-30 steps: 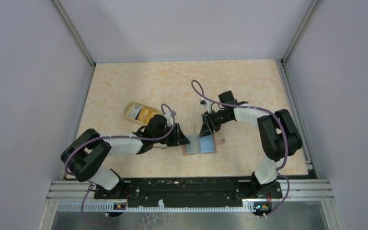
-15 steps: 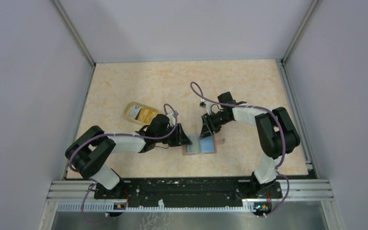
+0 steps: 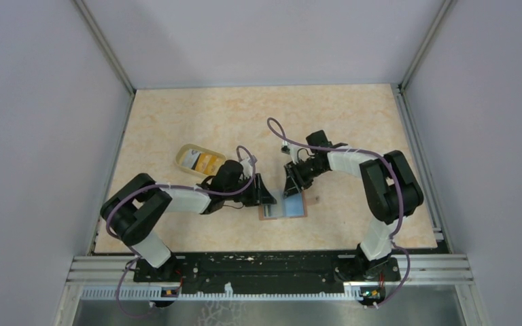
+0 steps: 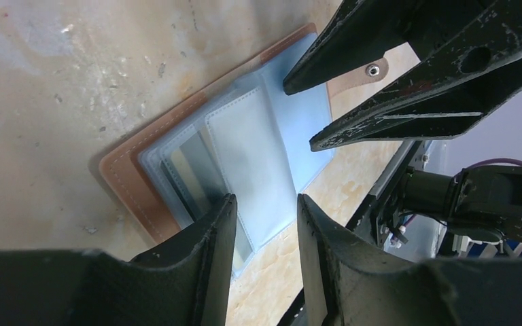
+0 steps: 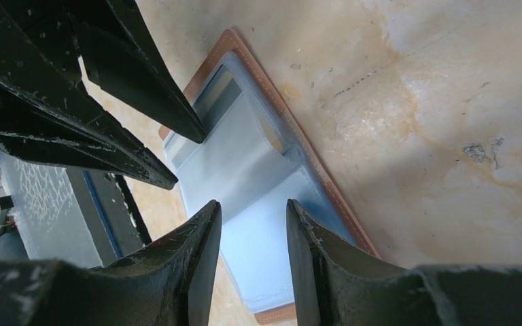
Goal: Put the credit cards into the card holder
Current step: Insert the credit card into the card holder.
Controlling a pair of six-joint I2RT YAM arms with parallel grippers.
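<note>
Lying open on the table (image 3: pixel 197 115) between the two arms, the card holder (image 4: pixel 258 149) shows its light blue lining and clear sleeves inside a reddish-brown border. The left tool (image 4: pixel 265 207) hangs over its left half, fingers slightly spread with nothing between them. The right tool (image 5: pixel 253 205) comes in over the right half, its fingers also a little apart and empty. The credit cards (image 3: pixel 200 161), white and orange, sit in a yellowish cup (image 3: pixel 185 153) off to the left.
</note>
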